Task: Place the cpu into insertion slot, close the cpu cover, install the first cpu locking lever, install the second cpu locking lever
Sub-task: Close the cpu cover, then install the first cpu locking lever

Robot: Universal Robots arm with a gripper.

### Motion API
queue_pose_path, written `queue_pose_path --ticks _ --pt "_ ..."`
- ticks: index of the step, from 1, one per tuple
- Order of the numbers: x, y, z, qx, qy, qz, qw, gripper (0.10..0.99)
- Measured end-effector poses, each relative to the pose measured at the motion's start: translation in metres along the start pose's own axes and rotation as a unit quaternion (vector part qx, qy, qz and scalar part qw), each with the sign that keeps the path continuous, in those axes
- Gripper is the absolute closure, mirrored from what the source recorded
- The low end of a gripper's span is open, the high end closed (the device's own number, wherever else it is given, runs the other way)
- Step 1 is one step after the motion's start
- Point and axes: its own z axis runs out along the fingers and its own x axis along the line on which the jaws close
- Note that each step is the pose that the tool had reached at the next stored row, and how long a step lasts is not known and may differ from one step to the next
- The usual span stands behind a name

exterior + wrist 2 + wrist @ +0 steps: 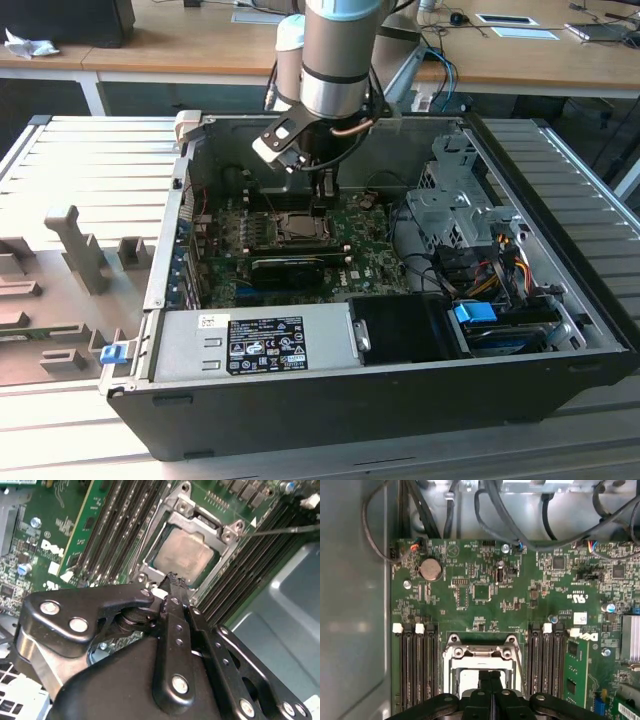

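From the exterior view's left: grey fixtures on tabletop; open computer case; inside, cpu seated in insertion slot, cpu cover flat around it; fingers pressed together, tips at cover's edge; drive cage farther right.

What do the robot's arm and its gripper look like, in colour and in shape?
The arm is a silver-grey cylinder with a pale blue-grey cap and a black band. A pale bracket and a copper-coloured cable sit at its wrist. The gripper is black: flat link bars with silver screws, and two narrow fingers.
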Motion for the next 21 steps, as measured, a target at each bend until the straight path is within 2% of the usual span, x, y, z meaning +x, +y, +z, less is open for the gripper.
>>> queue_pose_path --ticks 1,6,11,14,16,18,21 --pt "0.0001 -0.0043 0.0002 -0.0008 0.0003 -0.001 1.0 0.98" --pt "0.0002 -0.0148 0.0004 -0.0012 0.0002 -0.001 1.0 0.98" --pt "0.0001 -0.0196 0.0007 -0.0012 0.0003 -0.001 1.0 0.98" --pt "0.0002 -0.0212 0.0009 -0.0041 0.0003 -0.001 1.0 0.98" --pt "0.0002 -0.0218 0.0008 -0.0043 0.0003 -0.001 1.0 0.98" --pt "0.0002 -0.0222 -0.0027 -0.0044 0.0003 -0.001 1.0 0.98" --pt "0.0004 -0.023 -0.0146 -0.0047 0.0003 -0.001 1.0 0.98"
